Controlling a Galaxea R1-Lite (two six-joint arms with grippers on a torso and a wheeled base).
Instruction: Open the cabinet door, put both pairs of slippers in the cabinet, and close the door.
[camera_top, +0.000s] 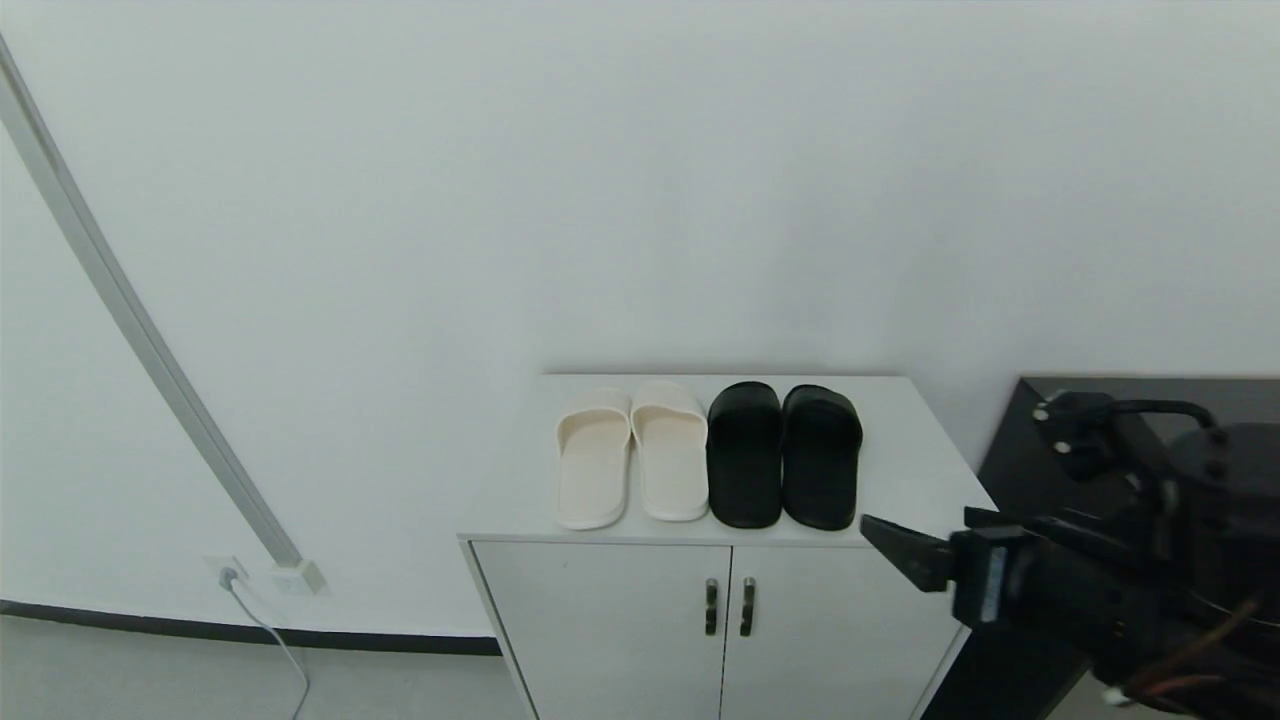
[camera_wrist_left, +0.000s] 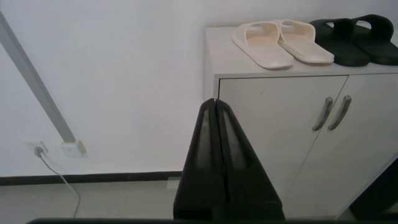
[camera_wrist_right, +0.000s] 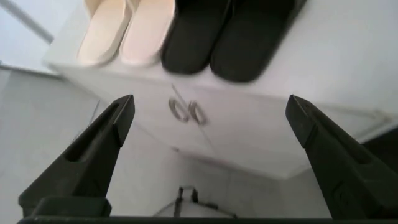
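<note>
A white cabinet (camera_top: 900, 440) stands against the wall with both doors shut. Its two metal handles (camera_top: 729, 606) meet at the middle seam. On its top, side by side, lie a cream pair of slippers (camera_top: 632, 455) and a black pair of slippers (camera_top: 785, 455). My right gripper (camera_wrist_right: 211, 106) is open, its fingers spread wide, and hovers in front of the cabinet's right front corner (camera_top: 905, 550), above the handles (camera_wrist_right: 188, 112). My left gripper (camera_wrist_left: 214, 109) is shut on nothing. It sits low and left of the cabinet, facing the left door (camera_wrist_left: 280, 130).
A black piece of furniture (camera_top: 1010, 440) stands close against the cabinet's right side. Left of the cabinet, a wall socket with a plugged cable (camera_top: 228, 577) sits under a slanted grey conduit (camera_top: 130, 310). Bare floor (camera_top: 150, 680) lies in front.
</note>
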